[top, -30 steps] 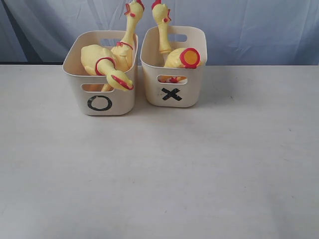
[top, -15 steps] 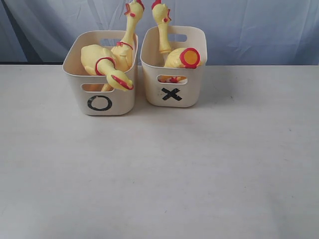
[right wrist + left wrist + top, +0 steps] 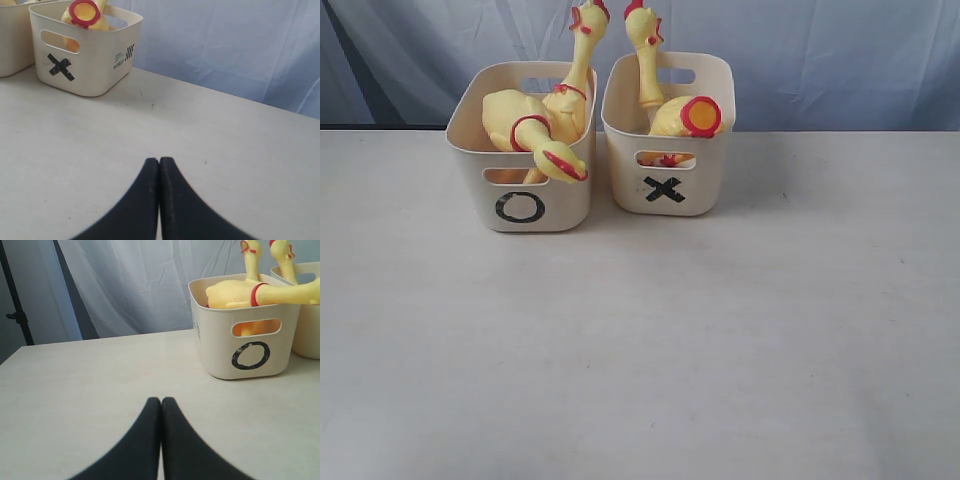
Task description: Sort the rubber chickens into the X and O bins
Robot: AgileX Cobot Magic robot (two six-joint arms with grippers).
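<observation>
Left gripper (image 3: 161, 402): clenched, fingers pressed together, nothing in them. Right gripper (image 3: 159, 162): likewise clenched and empty. Both are held well above the table (image 3: 640, 350).

The O bin (image 3: 250, 365) stands ahead of my left gripper, well apart. The X bin (image 3: 95, 75) stands ahead of my right gripper, also well apart. The two bins sit just beside each other.

All rubber chickens (image 3: 535, 125) I can see are inside the bins. Each bin has one neck standing upright. In the O bin a second chicken lies across, its head drooping over the near rim toward me.

I see no chicken loose on the table. Judgement: sorting looks complete. If that drooping head needs tucking in, my left arm is the nearer.
</observation>
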